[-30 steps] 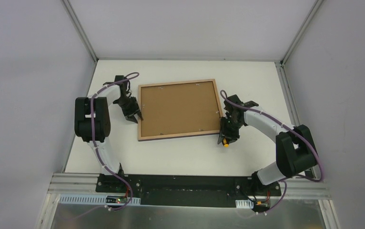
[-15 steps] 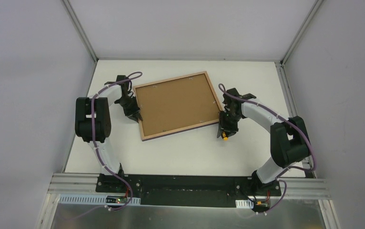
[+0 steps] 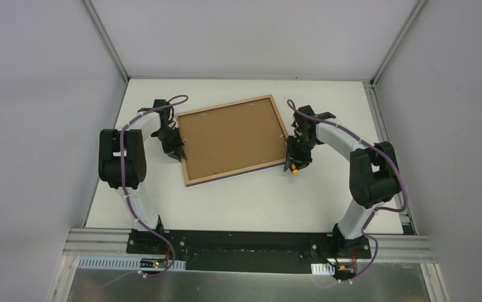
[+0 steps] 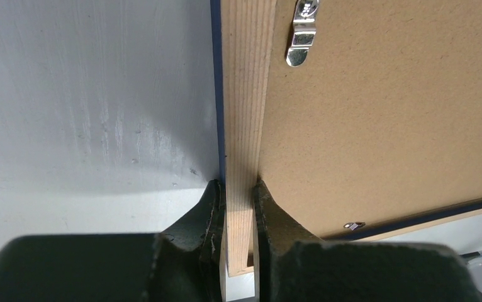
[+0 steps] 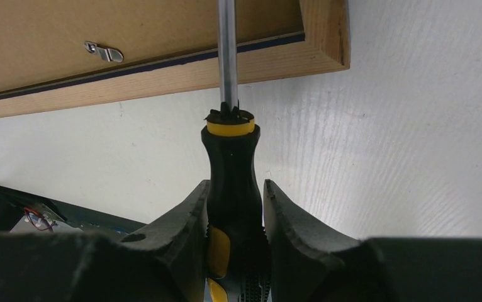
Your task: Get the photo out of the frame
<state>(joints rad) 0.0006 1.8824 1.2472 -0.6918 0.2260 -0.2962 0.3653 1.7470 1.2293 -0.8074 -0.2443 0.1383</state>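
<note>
Frame [image 3: 237,170], face down on the counter [image 3: 257,201], has swung askew in the last second as your left gripper [image 4: 240,192] clamped shut on its left rim, steadying it while your right gripper [image 5: 235,189], gripping the screwdriver [image 5: 232,160], nears the backing clips [image 5: 105,52].
</note>
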